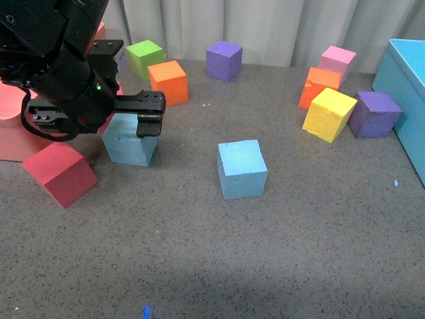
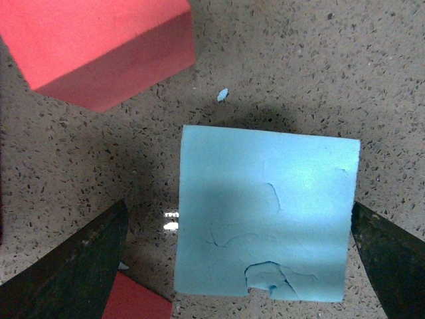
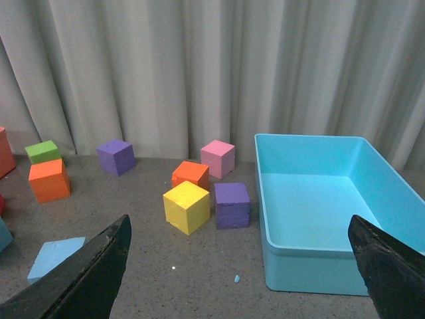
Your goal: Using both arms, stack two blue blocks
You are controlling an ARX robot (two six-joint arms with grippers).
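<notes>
The near blue block (image 1: 129, 147) sits at the left of the grey mat (image 1: 279, 266), right under the left gripper (image 2: 238, 204). Its jaws stand apart on either side, one close to an edge and the other with a gap, squeezing nothing. The block looks like foam: light and soft, its top creased, with a notch (image 2: 269, 279) torn from one edge. I'd take it gently by two flat opposite sides, away from that notch. The second blue block (image 1: 242, 169) lies apart, mid-mat. A red block (image 1: 60, 174) sits just beside the first. The right gripper (image 3: 239, 219) hangs spread and empty, facing the bin (image 3: 319, 266).
</notes>
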